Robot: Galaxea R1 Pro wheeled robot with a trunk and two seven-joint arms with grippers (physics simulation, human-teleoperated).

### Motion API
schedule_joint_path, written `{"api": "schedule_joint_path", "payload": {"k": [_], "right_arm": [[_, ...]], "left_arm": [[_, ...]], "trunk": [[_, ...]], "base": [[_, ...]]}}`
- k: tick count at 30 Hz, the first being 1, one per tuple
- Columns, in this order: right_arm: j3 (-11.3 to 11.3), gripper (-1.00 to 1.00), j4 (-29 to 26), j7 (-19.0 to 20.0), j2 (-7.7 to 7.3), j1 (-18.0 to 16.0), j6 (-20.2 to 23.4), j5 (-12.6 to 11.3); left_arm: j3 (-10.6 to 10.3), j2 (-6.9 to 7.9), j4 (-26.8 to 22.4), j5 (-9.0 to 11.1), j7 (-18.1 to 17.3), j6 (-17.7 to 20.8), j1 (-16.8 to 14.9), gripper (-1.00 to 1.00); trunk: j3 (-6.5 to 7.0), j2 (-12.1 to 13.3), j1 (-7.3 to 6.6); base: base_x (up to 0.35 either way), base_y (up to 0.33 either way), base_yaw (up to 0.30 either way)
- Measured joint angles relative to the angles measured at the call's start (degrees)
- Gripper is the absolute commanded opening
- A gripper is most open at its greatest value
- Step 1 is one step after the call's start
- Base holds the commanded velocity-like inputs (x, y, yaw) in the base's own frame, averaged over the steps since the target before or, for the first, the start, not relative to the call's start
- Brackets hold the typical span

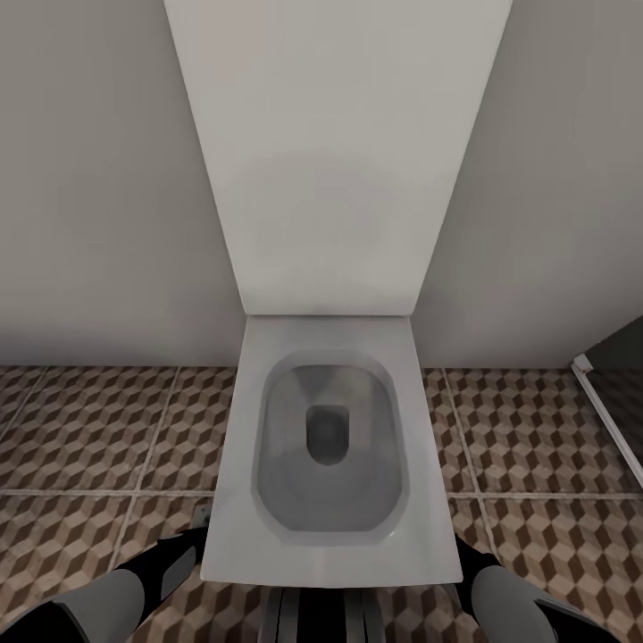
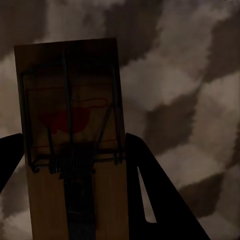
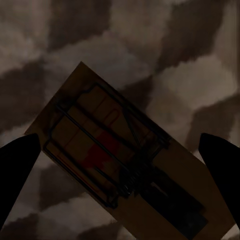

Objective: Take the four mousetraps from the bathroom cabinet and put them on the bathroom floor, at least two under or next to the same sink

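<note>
We face a toilet [image 1: 326, 446]; our left tool [image 2: 70, 200] clamps a mousetrap [image 2: 70, 125], our right tool [image 3: 120, 165] another mousetrap [image 3: 120, 160].

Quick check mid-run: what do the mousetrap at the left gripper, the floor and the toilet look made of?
Mousetrap: tan board, probably wood, matte, carrying dark wire, likely metal. Bathroom floor: looks like tile, judging by grout lines through the cube pattern. Toilet: smooth white, likely glazed ceramic, though the render leaves that open.
</note>
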Motion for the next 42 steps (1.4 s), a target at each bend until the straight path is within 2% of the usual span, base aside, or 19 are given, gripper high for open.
{"api": "schedule_joint_path", "payload": {"k": [20, 27, 32, 37, 42], "right_arm": [[0.0, -1.0, 0.0, 0.0, -0.25, 0.0, 0.0, 0.0], [-0.1, -1.0, 0.0, 0.0, -2.94, 0.0, 0.1, -0.4], [-0.1, -1.0, 0.0, 0.0, -3.43, 0.0, 0.0, -0.4], [-0.2, -1.0, 0.0, 0.0, -3.77, 0.0, 0.0, -0.5], [-0.2, -1.0, 0.0, 0.0, -4.97, 0.0, 0.0, -0.6]], "left_arm": [[0.1, 0.0, 0.0, 0.0, 0.0, 0.1, 0.0, -1.0], [0.1, 0.01, 0.1, 0.1, -0.1, 0.1, 0.0, -1.0], [0.1, 0.13, 0.1, 0.4, -0.1, 0.1, 0.0, -1.0], [0.4, 1.6, 0.1, 0.7, -0.1, 0.1, 0.0, -1.0], [0.5, 2.1, 0.1, 0.7, -0.1, 0.1, 0.0, -1.0]], "trunk": [[0.0, 0.0, 0.0], [0.0, 0.0, 0.0], [0.0, 0.0, 0.0], [0.0, 0.0, 0.0], [0.0, 0.0, 0.0]], "base": [[0.0, 0.0, 0.0], [0.0, 0.0, 0.0], [0.0, 0.0, 0.0], [0.0, 0.0, 0.0], [0.0, 0.0, 0.0]]}}
